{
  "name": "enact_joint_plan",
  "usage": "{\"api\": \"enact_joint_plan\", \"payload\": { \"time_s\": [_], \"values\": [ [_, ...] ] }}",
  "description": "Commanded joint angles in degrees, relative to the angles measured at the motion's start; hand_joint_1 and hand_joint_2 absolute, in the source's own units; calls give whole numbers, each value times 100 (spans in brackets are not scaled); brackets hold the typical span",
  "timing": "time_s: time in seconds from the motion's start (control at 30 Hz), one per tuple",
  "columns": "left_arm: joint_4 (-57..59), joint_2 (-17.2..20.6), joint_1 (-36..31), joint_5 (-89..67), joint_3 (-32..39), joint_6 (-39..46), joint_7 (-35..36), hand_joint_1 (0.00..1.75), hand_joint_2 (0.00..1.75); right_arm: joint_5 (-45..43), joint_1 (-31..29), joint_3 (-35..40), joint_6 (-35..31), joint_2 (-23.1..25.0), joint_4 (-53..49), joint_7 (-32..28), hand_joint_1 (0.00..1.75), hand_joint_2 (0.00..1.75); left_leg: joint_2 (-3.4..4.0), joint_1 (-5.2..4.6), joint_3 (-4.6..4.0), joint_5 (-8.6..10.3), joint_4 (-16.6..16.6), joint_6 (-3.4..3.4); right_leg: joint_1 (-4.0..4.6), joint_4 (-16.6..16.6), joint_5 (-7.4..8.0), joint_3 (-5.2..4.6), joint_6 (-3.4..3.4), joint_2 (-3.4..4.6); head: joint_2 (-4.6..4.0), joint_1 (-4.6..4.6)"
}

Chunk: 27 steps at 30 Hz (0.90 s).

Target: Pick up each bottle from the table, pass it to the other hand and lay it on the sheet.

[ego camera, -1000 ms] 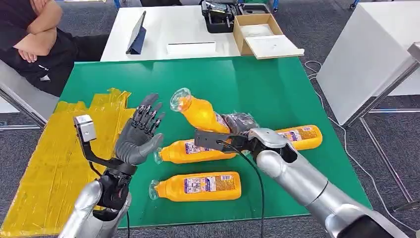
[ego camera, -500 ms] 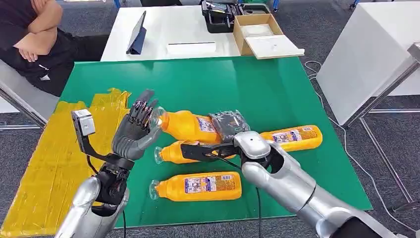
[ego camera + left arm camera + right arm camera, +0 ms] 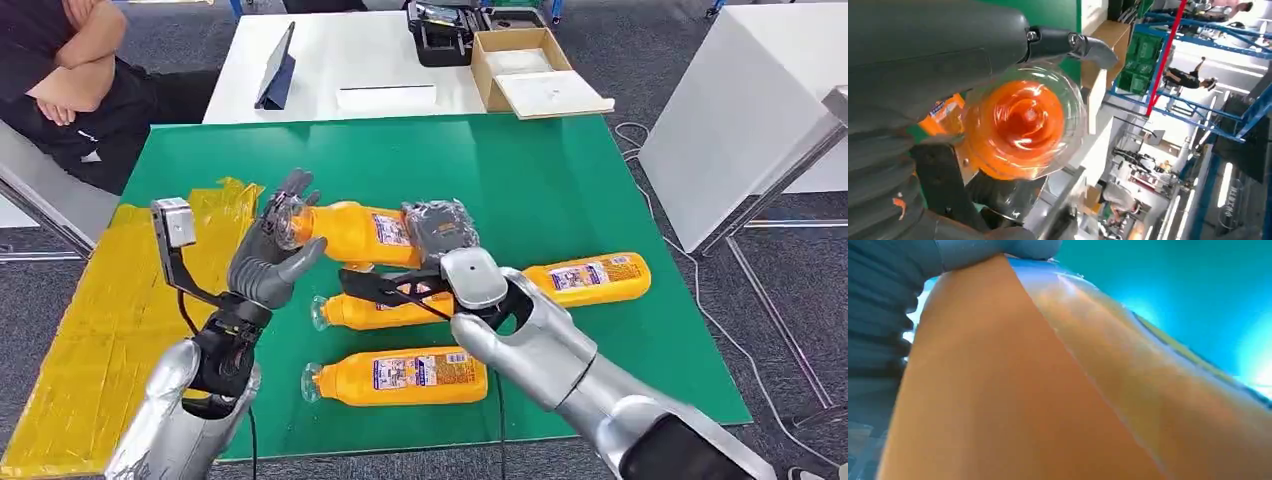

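Both arms raised over the table, hands meeting at one held bottle.

Right hand (image 3: 437, 232) grips the orange bottle (image 3: 360, 233) round its body, held clear of the tabletop and lying roughly level, mouth end toward the left hand; right forearm comes in from the near right corner, wrist bent inward. Left hand (image 3: 270, 262) upright, palm facing the bottle's mouth end, fingers (image 3: 290, 196) raised around it, thumb (image 3: 302, 255) out beneath the neck; whether they press on it cannot be told. Left wrist view: bottle's clear mouth end (image 3: 1020, 122) just beside the palm. Left forearm rises from the near left edge.
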Motion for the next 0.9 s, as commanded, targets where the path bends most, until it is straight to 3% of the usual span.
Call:
{"api": "enact_joint_plan", "payload": {
  "time_s": [0.03,0.27,0.43,0.63,0.9],
  "values": [
    [413,2,-432,57,-419,-21,47,0,175,60,-365,145,-16,376,750,11,175,175,-5,0,6,-2,0,-11,1,0,-4,8,-3,-10,0,0],
    [278,-151,-378,74,-401,51,-36,0,175,259,-173,-665,-318,460,571,88,175,175,-9,1,6,-5,5,-17,3,3,-7,12,-5,-18,0,0],
    [300,-248,-468,7,-498,91,41,0,175,384,-122,-734,-466,567,639,86,175,175,-7,-2,15,-8,5,-21,0,5,-10,18,-6,-17,0,-2],
    [614,-562,-813,-204,-803,428,186,0,175,649,-355,-1045,-992,1056,1339,76,175,175,-8,0,10,-7,9,-20,2,7,-9,14,-5,-18,0,0],
    [1026,-743,-1160,-361,-1014,849,195,0,175,849,-390,-1041,-1204,1376,1315,75,175,175,-2,-1,14,-11,9,-22,0,10,-12,16,-5,-13,0,0]
  ]
}}
